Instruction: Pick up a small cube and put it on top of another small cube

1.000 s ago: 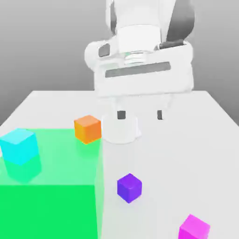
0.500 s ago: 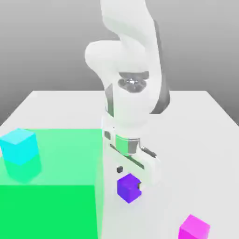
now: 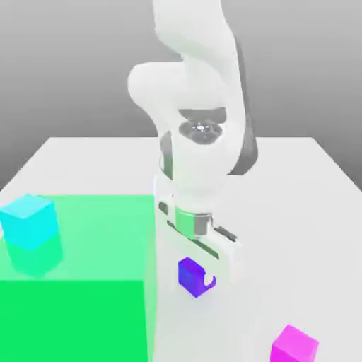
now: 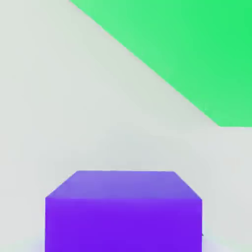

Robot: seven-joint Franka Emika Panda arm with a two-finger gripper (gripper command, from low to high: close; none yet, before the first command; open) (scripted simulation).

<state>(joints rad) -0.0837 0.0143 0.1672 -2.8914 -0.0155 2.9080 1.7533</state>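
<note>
White tabletop (image 3: 297,233), purple cube (image 3: 189,277) in claw (image 3: 197,272).

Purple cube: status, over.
Gripper shut on purple cube. Not stacked yet. Large green block close by, on the exterior view's left; probably wants care on a move that way.

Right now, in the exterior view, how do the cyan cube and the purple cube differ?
The cyan cube is bright blue-green, while the purple cube is deep violet. The cyan cube sits on the big green block; the purple cube is at the gripper, beside that block. Both are small, plain-coloured cubes.
</note>
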